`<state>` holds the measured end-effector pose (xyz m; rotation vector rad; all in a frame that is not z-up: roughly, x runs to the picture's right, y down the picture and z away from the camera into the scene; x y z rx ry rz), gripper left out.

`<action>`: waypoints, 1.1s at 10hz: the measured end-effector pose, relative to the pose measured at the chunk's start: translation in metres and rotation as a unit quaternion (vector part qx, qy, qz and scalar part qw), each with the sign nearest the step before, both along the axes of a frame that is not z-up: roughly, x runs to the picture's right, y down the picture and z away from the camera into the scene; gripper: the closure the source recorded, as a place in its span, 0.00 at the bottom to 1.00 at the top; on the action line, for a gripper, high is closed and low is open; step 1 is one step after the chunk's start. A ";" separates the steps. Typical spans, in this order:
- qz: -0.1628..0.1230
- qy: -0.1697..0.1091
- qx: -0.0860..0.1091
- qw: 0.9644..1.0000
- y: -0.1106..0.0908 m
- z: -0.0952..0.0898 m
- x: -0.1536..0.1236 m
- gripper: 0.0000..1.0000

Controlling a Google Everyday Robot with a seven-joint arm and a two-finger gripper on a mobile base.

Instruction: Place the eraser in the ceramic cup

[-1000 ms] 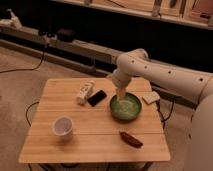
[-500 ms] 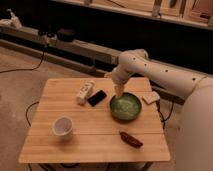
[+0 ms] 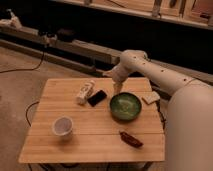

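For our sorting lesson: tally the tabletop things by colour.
White: 2, small round ceramic cup, oblong bottle
Black: 1, flat rectangular eraser
Green: 1, wide bowl
Brown: 1, oblong piece
Cream: 1, small flat piece
Total: 6
Gripper: above bowl's far rim

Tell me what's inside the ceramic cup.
Only its pale inside shows in the ceramic cup; the near wall hides part of the bottom. The eraser lies on the table, and the tool hangs over the far rim of the green bowl.

Lab, cabled benches (image 3: 75, 46), gripper (image 3: 118, 90) by green bowl (image 3: 126, 107)
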<state>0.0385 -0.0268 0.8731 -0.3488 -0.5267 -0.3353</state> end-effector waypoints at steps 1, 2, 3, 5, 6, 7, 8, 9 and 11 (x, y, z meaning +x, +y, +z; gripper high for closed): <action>-0.002 -0.006 0.000 1.000 -0.002 0.008 -0.007 0.20; -0.004 -0.011 -0.001 1.000 -0.004 0.014 -0.013 0.20; -0.007 -0.013 -0.002 1.000 -0.003 0.019 -0.018 0.20; -0.017 -0.014 -0.009 1.000 0.001 0.030 -0.028 0.20; -0.026 -0.015 -0.013 0.999 0.006 0.034 -0.036 0.20; -0.034 -0.017 -0.018 0.999 0.010 0.036 -0.044 0.20; -0.043 -0.021 -0.024 0.999 0.016 0.040 -0.056 0.20; -0.048 -0.023 -0.030 0.998 0.020 0.045 -0.062 0.20; -0.053 -0.025 -0.042 0.997 0.026 0.055 -0.067 0.20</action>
